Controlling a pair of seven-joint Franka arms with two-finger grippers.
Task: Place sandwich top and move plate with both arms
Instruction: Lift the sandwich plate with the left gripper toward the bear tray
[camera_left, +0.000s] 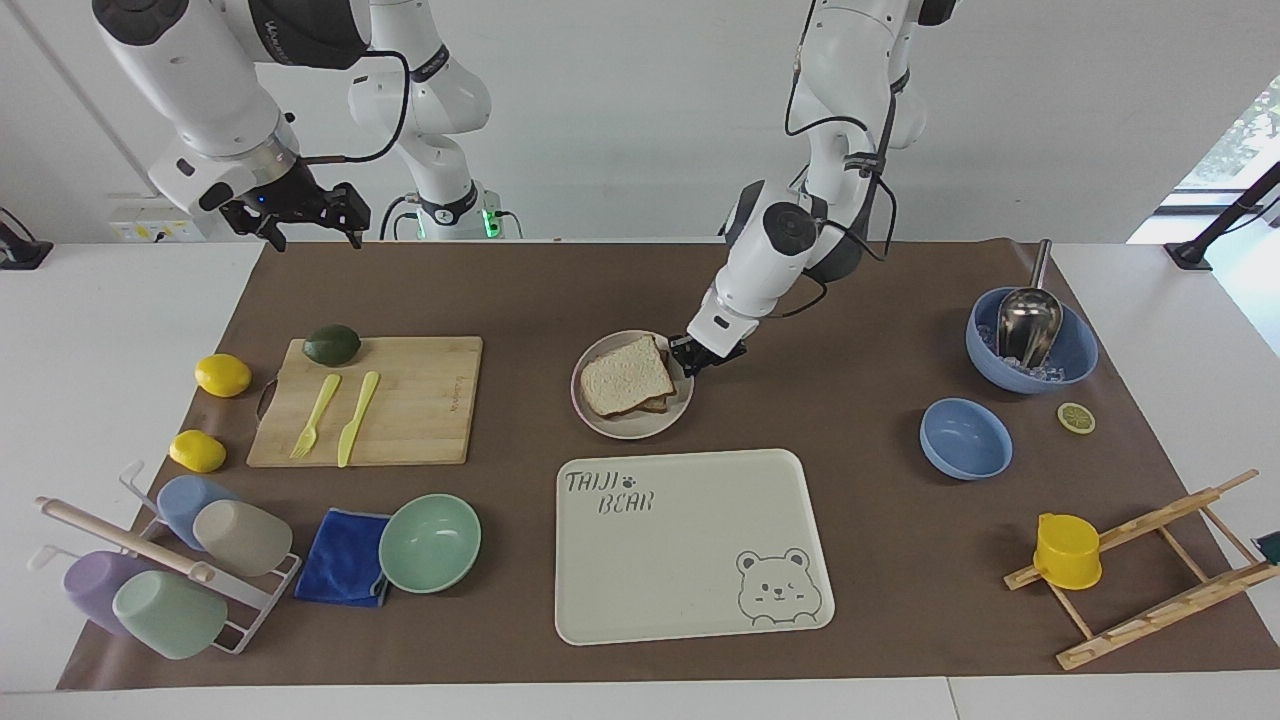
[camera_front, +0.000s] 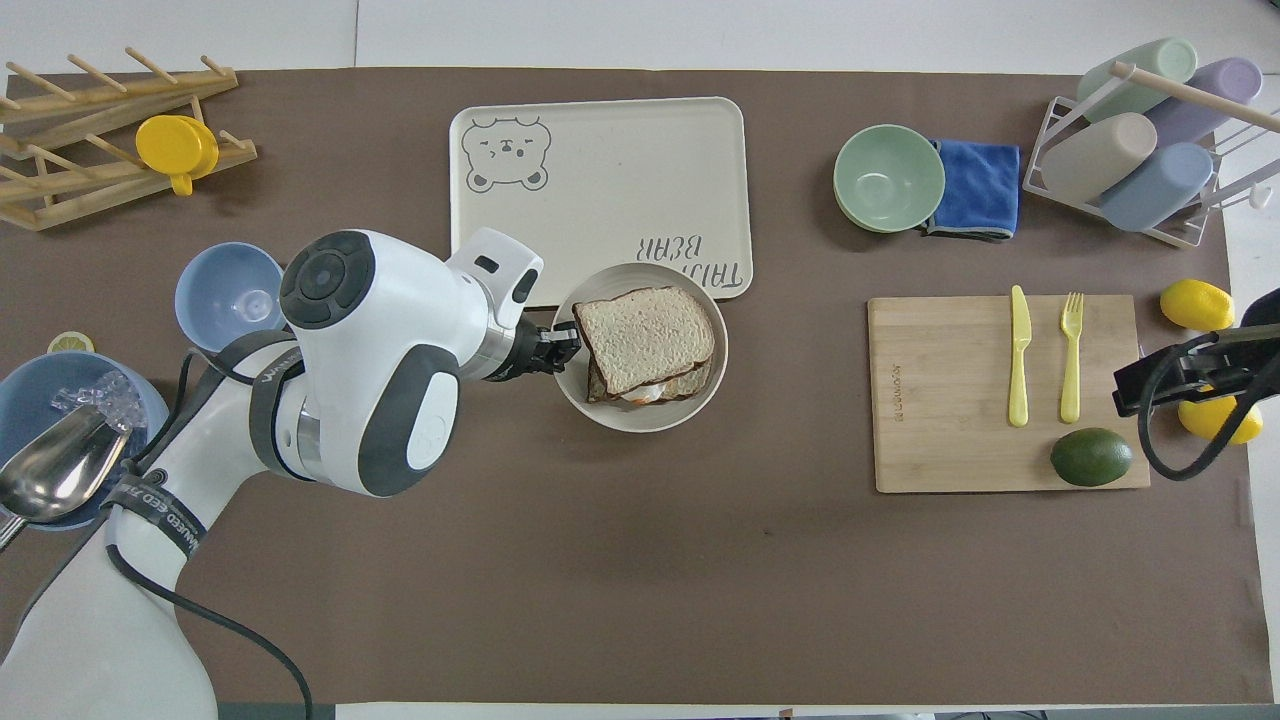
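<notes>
The sandwich top (camera_left: 625, 375) lies on the lower slices on the small beige plate (camera_left: 640, 428). My left gripper (camera_left: 690, 355) is shut on the plate's rim at the side toward the left arm's end of the table. It holds the plate slightly above the brown mat. In the overhead view the plate (camera_front: 640, 420) with the sandwich top (camera_front: 645, 325) overlaps the nearer edge of the bear tray (camera_front: 600, 160), and the left gripper (camera_front: 560, 345) is at the rim. My right gripper (camera_left: 300, 215) waits open and high, beside the cutting board's end; it also shows in the overhead view (camera_front: 1180, 375).
The bear tray (camera_left: 690, 540) lies just farther from the robots than the plate. A cutting board (camera_left: 400, 400) with fork, knife and avocado lies toward the right arm's end, and a mint-green bowl (camera_left: 430, 542) beside the tray. Blue bowls (camera_left: 965, 438) stand toward the left arm's end.
</notes>
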